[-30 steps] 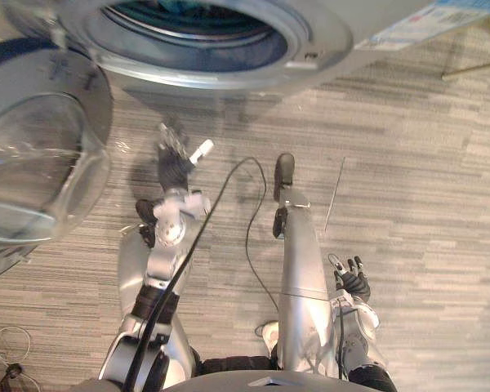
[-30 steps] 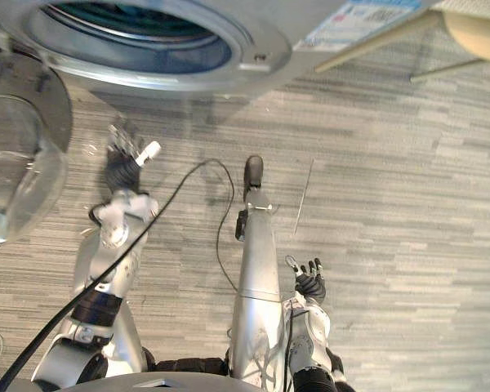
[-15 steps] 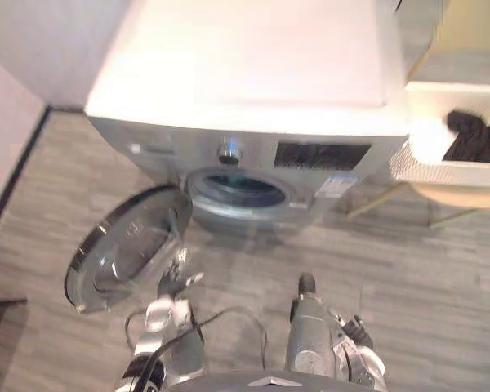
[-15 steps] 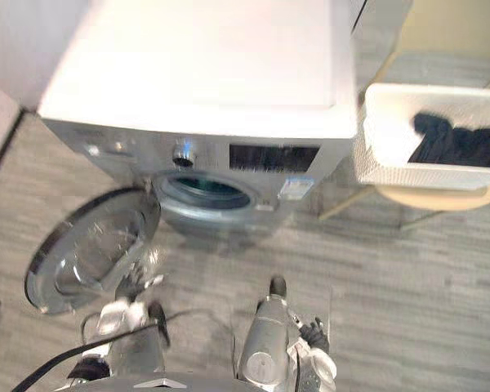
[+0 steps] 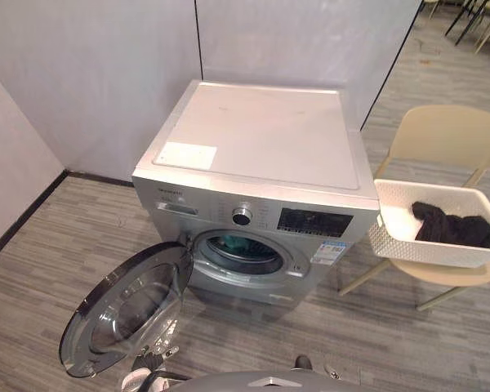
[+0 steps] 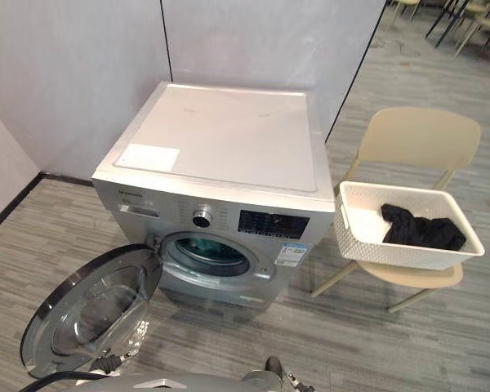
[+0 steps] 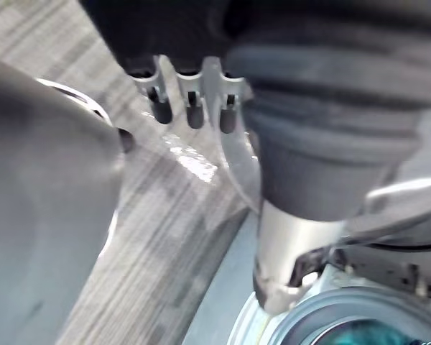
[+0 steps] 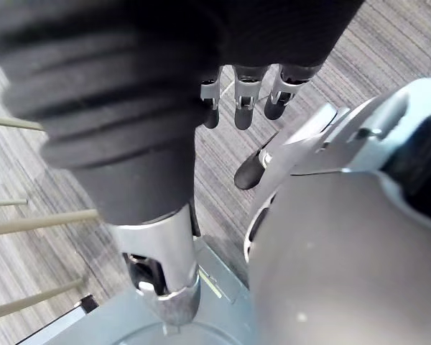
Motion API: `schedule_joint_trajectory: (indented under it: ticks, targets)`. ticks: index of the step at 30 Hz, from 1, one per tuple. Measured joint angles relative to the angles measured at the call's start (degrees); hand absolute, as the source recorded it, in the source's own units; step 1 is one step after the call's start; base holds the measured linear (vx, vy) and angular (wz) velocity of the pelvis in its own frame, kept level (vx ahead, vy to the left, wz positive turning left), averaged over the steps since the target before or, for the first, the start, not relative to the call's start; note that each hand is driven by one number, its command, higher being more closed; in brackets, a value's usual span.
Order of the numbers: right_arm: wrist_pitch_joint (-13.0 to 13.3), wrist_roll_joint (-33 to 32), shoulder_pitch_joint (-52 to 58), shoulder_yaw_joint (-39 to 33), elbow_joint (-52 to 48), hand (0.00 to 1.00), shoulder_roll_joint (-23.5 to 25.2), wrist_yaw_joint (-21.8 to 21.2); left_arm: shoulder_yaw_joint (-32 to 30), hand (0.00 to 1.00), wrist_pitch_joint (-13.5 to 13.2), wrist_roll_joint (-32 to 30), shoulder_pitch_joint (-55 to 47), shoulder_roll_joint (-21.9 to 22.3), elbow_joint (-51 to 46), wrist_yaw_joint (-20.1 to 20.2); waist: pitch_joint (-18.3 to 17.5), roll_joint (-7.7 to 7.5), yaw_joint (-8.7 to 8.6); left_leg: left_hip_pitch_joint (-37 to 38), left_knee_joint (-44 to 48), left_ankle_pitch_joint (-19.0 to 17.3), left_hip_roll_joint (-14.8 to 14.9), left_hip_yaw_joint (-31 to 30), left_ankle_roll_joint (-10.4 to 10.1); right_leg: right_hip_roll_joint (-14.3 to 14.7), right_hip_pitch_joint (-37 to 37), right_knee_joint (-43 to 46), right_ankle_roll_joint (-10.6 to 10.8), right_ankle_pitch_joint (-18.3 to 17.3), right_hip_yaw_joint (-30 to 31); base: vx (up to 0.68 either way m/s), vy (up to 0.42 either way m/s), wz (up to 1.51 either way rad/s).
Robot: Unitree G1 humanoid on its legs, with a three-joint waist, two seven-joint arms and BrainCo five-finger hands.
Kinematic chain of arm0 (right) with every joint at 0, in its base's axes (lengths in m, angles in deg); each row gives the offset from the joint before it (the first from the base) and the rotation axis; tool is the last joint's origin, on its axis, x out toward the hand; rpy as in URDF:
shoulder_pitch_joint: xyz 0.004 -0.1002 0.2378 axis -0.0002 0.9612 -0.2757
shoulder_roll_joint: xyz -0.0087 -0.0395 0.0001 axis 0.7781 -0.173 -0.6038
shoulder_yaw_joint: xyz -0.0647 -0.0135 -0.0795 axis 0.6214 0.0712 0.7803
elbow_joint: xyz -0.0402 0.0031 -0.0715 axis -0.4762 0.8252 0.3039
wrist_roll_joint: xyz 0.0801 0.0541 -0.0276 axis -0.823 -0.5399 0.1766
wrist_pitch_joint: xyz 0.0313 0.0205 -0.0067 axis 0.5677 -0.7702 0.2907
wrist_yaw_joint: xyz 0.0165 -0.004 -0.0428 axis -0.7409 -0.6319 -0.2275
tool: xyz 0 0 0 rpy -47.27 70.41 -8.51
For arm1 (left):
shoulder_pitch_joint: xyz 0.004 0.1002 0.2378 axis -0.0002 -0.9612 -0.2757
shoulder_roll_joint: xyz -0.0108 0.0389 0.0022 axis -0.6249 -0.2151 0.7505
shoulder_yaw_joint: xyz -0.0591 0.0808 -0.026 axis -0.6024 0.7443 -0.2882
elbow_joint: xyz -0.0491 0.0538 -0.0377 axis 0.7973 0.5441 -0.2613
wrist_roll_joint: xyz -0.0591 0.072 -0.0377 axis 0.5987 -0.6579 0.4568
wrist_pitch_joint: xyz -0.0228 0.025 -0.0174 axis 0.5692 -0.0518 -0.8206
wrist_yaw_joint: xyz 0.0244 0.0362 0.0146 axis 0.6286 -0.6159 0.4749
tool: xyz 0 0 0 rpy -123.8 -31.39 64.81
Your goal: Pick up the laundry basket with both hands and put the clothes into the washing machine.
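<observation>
A white laundry basket (image 5: 431, 250) rests on the seat of a cream chair (image 5: 446, 135), to the right of the washing machine. Dark clothes (image 5: 455, 229) lie inside it. The silver front-loading washing machine (image 5: 261, 140) stands ahead with its round drum opening (image 5: 238, 253) uncovered and its glass door (image 5: 129, 309) swung out to the left. My left hand (image 7: 190, 100) hangs low beside the door with fingers relaxed and nothing in it; its fingers (image 5: 151, 360) peek in at the bottom edge. My right hand (image 8: 248, 97) hangs over the floor, fingers straight, holding nothing.
Grey wood-pattern floor (image 5: 408, 343) lies between me and the machine. Grey walls (image 5: 98, 82) stand behind and to the left of it. The open door juts into the floor space at the front left. More chairs (image 6: 465, 24) show far back on the right.
The camera has swung up from the floor to the whole machine, chair and basket. Both arms have slid down to the picture's bottom edge with that shift; the hands hold nothing as before.
</observation>
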Motion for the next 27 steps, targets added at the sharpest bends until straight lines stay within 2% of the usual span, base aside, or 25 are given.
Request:
schedule_joint_trajectory:
  ticks: [1, 2, 3, 4, 5, 6, 7, 8, 9, 10, 11, 12, 14, 16, 17, 19, 21, 23, 25, 26, 27]
  targets:
    - [0.06, 0.08, -0.34, 0.00, 0.81, 0.00, -0.78, -0.07, -0.03, 0.00, -0.23, 1.37, -0.40, 0.23, -1.92, 0.00, 0.52, -0.31, 0.87, -3.89, 8.23, 2.87, 0.34, -2.67, 4.17, -0.25, -0.38, 2.54, -0.48, -1.72, 0.37, -0.10, -0.087, -0.05]
    - [0.06, 0.38, -0.58, -0.01, 1.20, 0.00, -1.12, -0.07, -0.05, 0.00, -0.37, 1.77, -0.45, 0.29, -2.35, -0.02, 0.69, -0.38, 1.04, -5.25, 10.44, 4.45, 0.29, -3.66, 5.40, -0.28, -0.46, 2.95, -0.59, -2.02, 0.38, -0.11, -0.121, -0.09]
    - [0.06, 1.67, -1.16, -0.05, 1.67, 0.00, -1.53, -0.01, -0.63, 0.00, -0.51, 2.27, -0.66, 0.50, -3.09, -0.07, 0.73, -0.12, 1.36, -7.46, 13.04, 8.45, -0.05, -5.09, 6.19, -0.45, -0.46, 2.91, -0.79, -2.14, 0.39, -0.04, -0.087, -0.03]
    - [0.09, 2.22, -1.29, -0.07, 1.60, 0.00, -1.28, 0.01, -1.54, 0.00, -0.55, 2.51, -1.09, 0.66, -3.08, -0.06, 0.77, -0.76, 1.47, -8.32, 13.61, 11.96, -0.85, -6.16, 3.95, -0.90, -0.46, 2.73, -0.97, -2.09, 0.32, 0.00, -0.090, 0.04]
    - [0.07, 2.21, -1.60, -0.10, 1.40, 0.00, -1.31, 0.02, -1.80, 0.00, -0.57, 2.55, -0.99, 0.88, -3.08, -0.04, 1.06, -0.53, 1.38, -9.02, 14.40, 11.58, -1.18, -6.53, 2.58, -0.97, -0.46, 2.67, -1.37, -1.81, 0.22, 0.01, -0.070, 0.19]
    - [0.16, 2.23, -1.67, -0.81, 0.90, 0.00, -1.76, 0.07, -2.41, 0.00, -0.71, 2.84, -0.73, 2.02, -3.05, 0.01, 1.82, 0.66, 1.46, -10.78, 19.92, 6.09, -3.10, -6.35, -1.83, -1.03, -0.44, 2.68, -1.76, -1.51, -0.01, -0.01, -0.018, 0.19]
    - [0.08, 2.24, -1.73, -0.99, 0.80, 0.00, -1.81, 0.06, -3.12, 0.00, -0.94, 2.90, -0.86, 2.55, -2.96, 0.04, 2.04, 1.20, 1.65, -10.73, 21.38, 3.01, -4.92, -5.98, -2.96, -1.00, -0.46, 2.58, -1.88, -1.41, 0.06, -0.01, 0.090, 0.09]
    - [0.02, 2.18, -1.75, -1.67, 0.06, 0.00, -1.35, 0.00, -4.41, 0.00, -1.26, 2.89, -1.50, 3.08, -2.74, 0.05, 2.02, 1.88, 1.75, -9.34, 20.28, -3.45, -8.83, -5.25, -3.27, -0.62, -0.43, 1.97, -2.28, -1.10, 0.53, 0.00, 0.161, -0.16]
    - [0.00, 2.27, -2.05, -1.51, -0.20, 0.00, -1.02, -0.12, -5.20, 0.00, -1.28, 2.78, -1.71, 2.64, -1.74, 0.07, 1.84, 1.62, 2.03, -5.52, 13.49, -9.30, -10.79, -5.68, -0.99, 0.66, -0.59, 0.90, -2.49, -0.96, 2.02, 0.02, 0.142, -0.27]
    - [0.03, 2.33, -2.28, -1.20, -0.22, 0.00, -0.85, -0.13, -5.73, 0.00, -1.18, 2.44, -1.72, 2.36, -0.92, 0.07, 1.62, 1.44, 2.33, -2.74, 8.15, -11.84, -10.89, -6.69, -1.03, 1.40, -0.76, -0.06, -2.62, -0.85, 3.16, 0.03, 0.100, -0.47]
    - [0.22, 3.26, -2.75, 0.16, -0.24, 0.00, -0.77, -0.28, -6.86, 0.00, -0.86, 0.20, -1.63, 2.15, -0.41, 0.35, 1.17, 1.89, 2.79, 0.28, 0.52, -14.97, -11.78, -7.00, 1.87, 2.26, -1.43, -2.34, -2.70, 0.76, 4.76, 0.04, 0.085, -0.54]
    - [0.05, 4.39, -3.26, 1.95, -1.26, 0.00, 0.09, -0.49, -6.75, 0.00, -0.49, -3.92, -2.07, 0.68, -0.42, 0.42, 0.57, 0.20, 3.11, 0.55, -2.60, -13.34, -12.45, -6.02, 2.84, 2.56, -1.96, -2.32, -3.47, 1.73, 6.06, 0.03, 0.078, -0.49]
    - [0.16, 5.06, -3.14, 3.91, -2.38, 0.00, 0.93, -0.48, -6.64, 0.00, -0.15, -6.02, -1.74, 0.05, -0.16, 0.57, 0.51, -0.85, 3.25, 1.18, -3.81, -12.03, -12.81, -5.00, 2.89, 3.26, -2.15, -0.61, -3.89, 1.61, 5.57, 0.08, 0.078, -0.30]
    - [0.54, 5.63, -2.60, 4.46, -2.45, 0.00, 0.92, -0.46, -4.64, 0.00, 0.12, -6.88, -1.63, -0.66, 0.27, 0.54, 0.16, -0.89, 2.68, 1.89, -5.09, -11.50, -13.68, -5.02, 3.15, 2.72, -1.59, -0.85, -4.02, 1.78, 4.76, 0.09, 0.053, 0.03]
    - [0.81, 5.68, -2.36, 4.47, -2.47, 0.00, 0.84, -0.49, -2.23, 0.00, 0.10, -6.96, -1.19, -1.25, 0.72, 0.44, -0.51, -1.53, 2.77, 2.83, -7.35, -10.69, -14.21, -5.10, 3.22, 2.27, -1.86, -0.52, -4.05, 1.76, 4.12, 0.08, -0.001, 0.07]
    - [1.01, 5.75, -2.50, 4.74, -2.69, 0.00, 0.87, -0.51, 0.84, 0.00, 0.10, -6.95, -0.19, -1.78, 1.07, -0.06, -0.37, -1.28, 2.94, 4.25, -11.07, -9.09, -14.34, -4.47, 3.09, 1.97, -4.49, 3.55, -4.89, 0.31, 3.21, 0.07, -0.031, -0.11]
    - [1.13, 6.67, -3.40, 5.10, -2.90, 0.00, 0.60, -0.51, 4.25, 0.00, 0.09, -6.97, 1.69, -2.27, 1.14, -0.33, 0.41, -1.45, 2.75, 5.58, -14.03, -7.23, -14.36, -2.22, 2.80, 1.49, -11.48, 14.35, -4.30, -1.81, 3.36, 0.05, -0.050, -0.42]
    - [1.12, 6.62, -4.40, 5.83, -2.84, 0.00, 0.28, -0.51, 6.34, 0.00, 0.03, -7.02, 3.34, -2.23, 1.15, -0.36, 2.51, -1.77, 2.57, 7.52, -14.39, -7.16, -14.35, -0.82, 2.77, 1.04, -12.84, 18.70, -4.53, -2.52, 2.68, 0.01, -0.048, -0.40]
    - [1.13, 6.69, -4.93, 7.50, -2.59, 0.00, -0.27, -0.54, 7.03, 0.00, -0.01, -7.01, 4.67, -1.06, 1.16, -0.29, 2.98, -2.23, 1.68, 8.37, -14.50, -7.16, -14.34, 0.49, 2.79, 0.65, -13.32, 18.74, -4.83, -2.32, 0.86, -0.01, -0.035, -0.45]
    - [1.14, 6.60, -5.18, 7.59, -2.44, 0.00, -0.39, -0.54, 7.01, 0.00, -0.15, -6.95, 4.84, -0.60, 1.14, -0.25, 3.10, -1.98, 1.43, 8.64, -14.73, -7.07, -13.65, 1.81, 2.90, 0.39, -13.25, 17.12, -6.61, -2.13, -0.61, 0.00, -0.056, -0.52]
    - [1.14, 6.61, -5.51, 7.19, -2.49, 0.00, -0.26, -0.53, 7.03, 0.00, -0.18, -6.79, 4.69, -0.55, 1.11, -0.25, 3.34, -1.55, 1.02, 8.73, -15.08, -6.67, -13.07, 3.20, 3.14, -0.77, -13.52, 18.26, -9.82, -4.71, -3.17, -0.01, -0.092, -0.46]
